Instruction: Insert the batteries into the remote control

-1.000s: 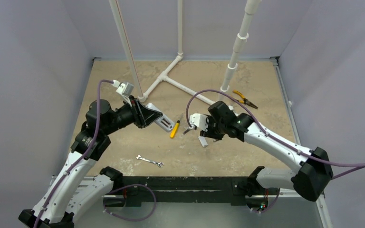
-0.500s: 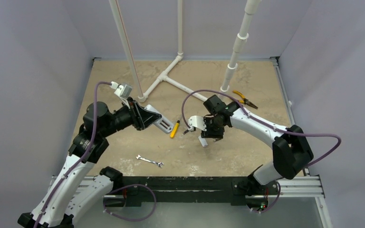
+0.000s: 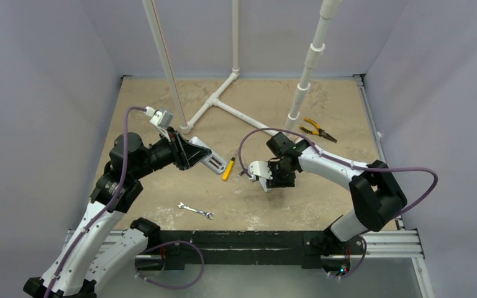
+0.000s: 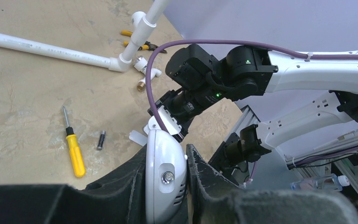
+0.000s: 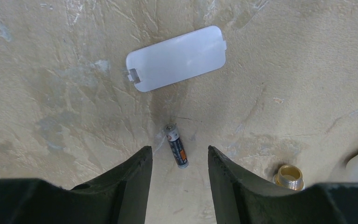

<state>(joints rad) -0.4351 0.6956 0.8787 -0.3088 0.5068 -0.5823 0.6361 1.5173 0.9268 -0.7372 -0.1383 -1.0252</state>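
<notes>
Tabletop (image 5: 51,93): beige, mottled stone look, matt, scuffed.
Battery cover (image 5: 177,57), upper centre of right wrist view: smooth white plastic, soft sheen.
Battery (image 5: 177,145) below it: dark glossy wrap, orange band, bare metal cap.
Fitting (image 5: 289,176), lower right: brass-coloured metal, shiny.
Remote control (image 4: 164,161), bottom centre of left wrist view: glossy white plastic, small metal screw.
Screwdriver (image 4: 75,154): yellow plastic handle, grey metal shaft.
Pipes (image 4: 46,48): white plastic, matt.
Wrench (image 3: 195,210): bright bare metal.

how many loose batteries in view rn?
2. A small dark cylindrical battery lies on the tan table under the open right gripper, near the white plastic battery cover, and another lies beside the yellow screwdriver. Others may sit hidden inside the slim white remote control clamped in the left gripper.
</notes>
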